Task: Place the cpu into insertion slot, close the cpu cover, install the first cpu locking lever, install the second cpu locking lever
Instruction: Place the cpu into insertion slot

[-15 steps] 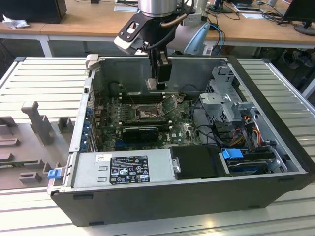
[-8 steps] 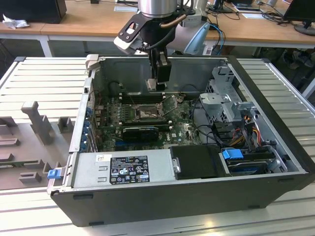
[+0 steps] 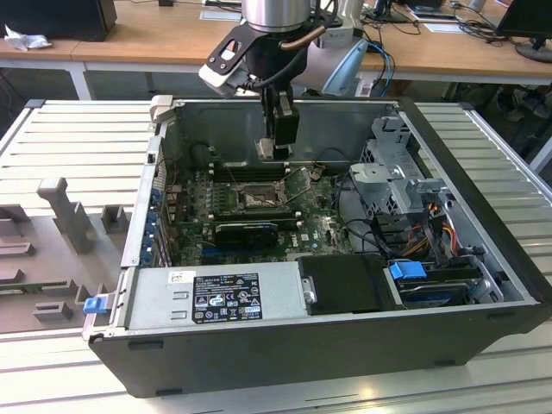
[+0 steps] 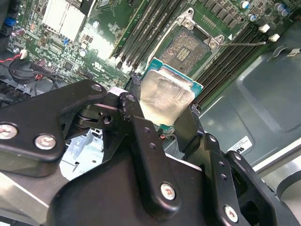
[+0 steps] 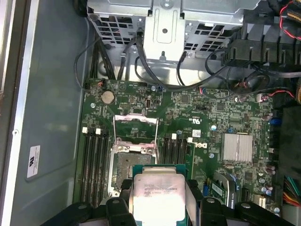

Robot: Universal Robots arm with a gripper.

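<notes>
Clamping chip by edges to spare underside, we are hanging pincer over board, chip near socket but apart; cover is standing flipped open, baring socket for chip.

PSU label, case sticker, cpu print, all illegible

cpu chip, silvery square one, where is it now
In both wrist views the silvery square cpu is clamped in the black gripper, hanging near the empty dark square insertion slot.
</notes>
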